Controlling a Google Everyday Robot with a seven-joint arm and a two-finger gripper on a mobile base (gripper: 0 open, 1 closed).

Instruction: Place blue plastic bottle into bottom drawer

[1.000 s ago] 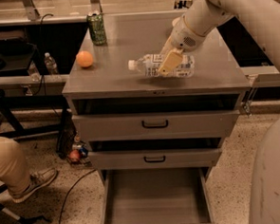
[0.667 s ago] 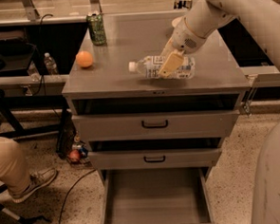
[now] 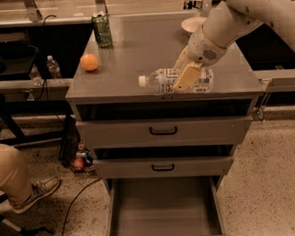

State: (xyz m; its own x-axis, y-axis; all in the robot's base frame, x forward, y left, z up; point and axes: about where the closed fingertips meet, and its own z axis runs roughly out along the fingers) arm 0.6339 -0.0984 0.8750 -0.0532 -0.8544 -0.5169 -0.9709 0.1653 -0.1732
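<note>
Gripper (image 3: 187, 77) set across the blue plastic bottle (image 3: 159, 81), which lies on its side beneath it, cap leftward; grip state cannot be told; open bottom drawer (image 3: 163, 211) far below.

Warm, rather dim light falls from above. The end effector (image 3: 187, 77) sits low over the front of the desk (image 3: 133, 55), at the blue plastic bottle (image 3: 160, 80), which shows small glints. The desk top behind it and to its left is darker than the floor, with a dull sheen. Straight below the end effector, the recess under the desk top lies in deep shadow, and the bottom drawer (image 3: 163, 211) is murky. Far to its left, the background is nearly black.
</note>
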